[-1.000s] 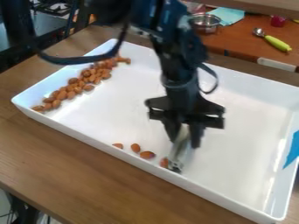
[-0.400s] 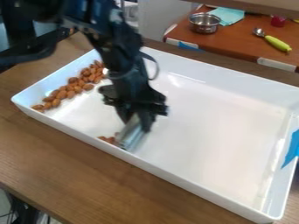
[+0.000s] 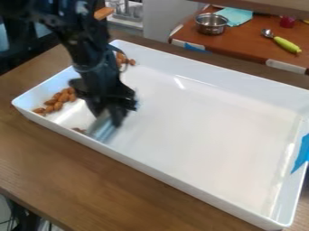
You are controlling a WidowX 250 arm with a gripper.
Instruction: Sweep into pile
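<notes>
Over the left part of the white tray [image 3: 199, 131] hangs the gripper [image 3: 109, 116], shut on a silvery sweeping tool [image 3: 102, 128] whose lower edge is down by the tray's near wall. A few loose almonds [image 3: 79, 130] lie just left of the tool. The almond pile [image 3: 59, 99] runs along the tray's left wall; the arm hides its middle, and several almonds show beyond the arm at the far left corner.
The tray's raised walls surround the work area on a wooden table [image 3: 91, 180]. Blue tape [image 3: 301, 154] is on the right wall. Behind, an orange-brown surface holds a metal pot [image 3: 212, 24], a teal cloth [image 3: 235, 16] and a green-handled spoon [image 3: 286, 44].
Holding the tool, the gripper has moved left along the near wall. The few loose almonds have shifted left ahead of it, closer to the pile.
</notes>
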